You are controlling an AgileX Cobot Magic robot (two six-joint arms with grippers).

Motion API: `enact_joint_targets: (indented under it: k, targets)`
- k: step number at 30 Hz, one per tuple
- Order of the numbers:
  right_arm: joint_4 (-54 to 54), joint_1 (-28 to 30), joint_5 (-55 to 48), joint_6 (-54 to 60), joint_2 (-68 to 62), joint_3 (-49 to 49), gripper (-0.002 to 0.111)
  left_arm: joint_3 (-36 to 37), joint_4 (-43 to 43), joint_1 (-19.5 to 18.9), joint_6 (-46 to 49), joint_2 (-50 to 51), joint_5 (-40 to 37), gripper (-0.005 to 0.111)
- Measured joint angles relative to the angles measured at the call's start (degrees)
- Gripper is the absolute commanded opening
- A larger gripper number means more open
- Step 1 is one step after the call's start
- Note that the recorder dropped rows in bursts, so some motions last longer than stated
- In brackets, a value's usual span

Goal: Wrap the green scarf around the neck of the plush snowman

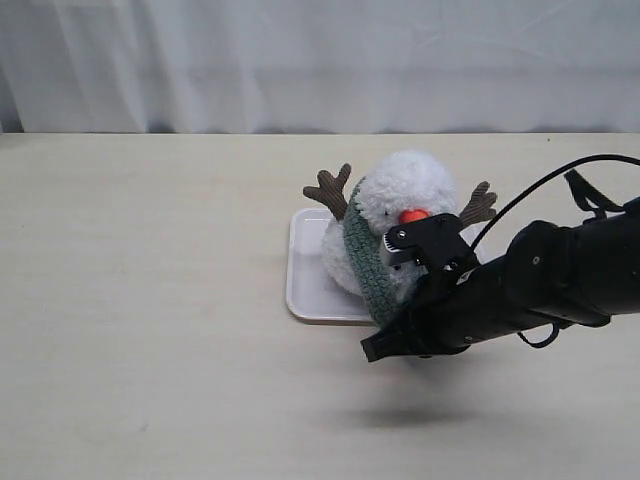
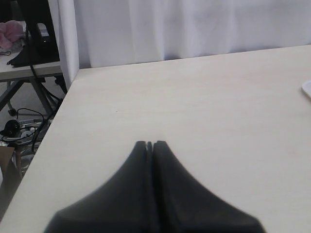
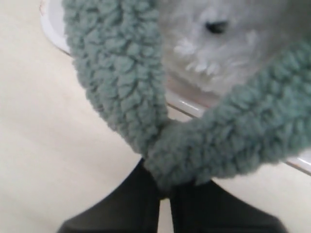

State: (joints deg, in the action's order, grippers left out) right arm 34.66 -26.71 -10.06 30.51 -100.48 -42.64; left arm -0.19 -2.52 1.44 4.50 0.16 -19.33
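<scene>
The plush snowman [image 1: 410, 180] sits on a white tray [image 1: 305, 280], its orange nose toward my right arm. The green scarf [image 1: 362, 255] runs down its left side from the neck and off the tray's front edge. My right gripper [image 1: 392, 328] is at the scarf's low end. In the right wrist view it [image 3: 165, 187] is shut on a fold of the scarf [image 3: 121, 87], whose two strands rise on either side of the snowman's white fur [image 3: 209, 48]. My left gripper [image 2: 149, 144] is shut with nothing in it, over bare table, far from the snowman.
The tray's rim [image 3: 189, 107] lies just behind the pinched scarf. A sliver of the tray [image 2: 307, 89] shows at the edge of the left wrist view. A white curtain [image 1: 320, 60] hangs behind the table. The table's edge [image 2: 58, 111] lies near my left gripper.
</scene>
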Motion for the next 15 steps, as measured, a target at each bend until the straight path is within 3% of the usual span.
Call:
enact_joint_targets:
  k: [6,8,15]
  targets:
    - [-0.6,0.0,0.0,0.0,0.0,0.0,0.005,0.0,0.0,0.0,0.0,0.0,0.0,0.0]
    - [-0.7,0.0,0.0,0.0,0.0,0.0,0.01,0.0,0.0,0.0,0.0,0.0,0.0,0.0]
    - [-0.9,0.0,-5.5,0.1,0.4,-1.1,0.054,0.0,0.0,0.0,0.0,0.0,0.0,0.0]
